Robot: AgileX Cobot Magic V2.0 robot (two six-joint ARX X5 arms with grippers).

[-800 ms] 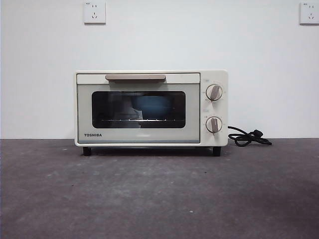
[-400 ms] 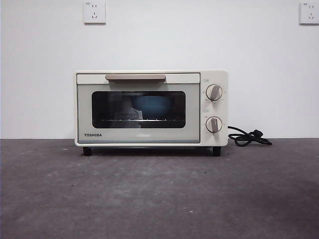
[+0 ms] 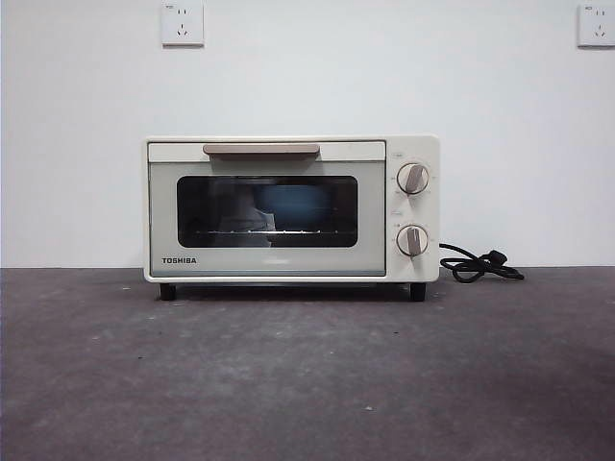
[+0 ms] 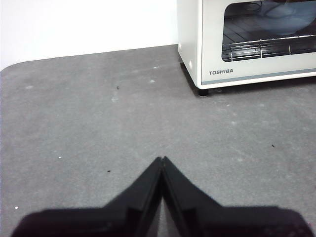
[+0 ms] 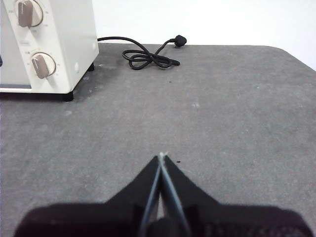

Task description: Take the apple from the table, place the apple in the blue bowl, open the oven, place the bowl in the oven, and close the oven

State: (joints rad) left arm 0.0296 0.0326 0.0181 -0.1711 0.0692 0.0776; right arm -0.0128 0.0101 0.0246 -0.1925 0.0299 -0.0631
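Inside the closed oven (image 3: 291, 208), the rigid, smooth blue bowl (image 3: 293, 205) is seen; its rim is judged graspable. Left gripper (image 4: 162, 159) and right gripper (image 5: 161, 155) are closed, empty.

The oven (image 3: 291, 209) stands at the back of the desk (image 3: 307, 375), against the wall (image 3: 307, 77). The blue bowl (image 3: 293, 206) sits inside it on the rack (image 3: 259, 231). The cord (image 3: 478, 265) lies to its right, and 2 outlets (image 3: 183, 23) hang on the wall above
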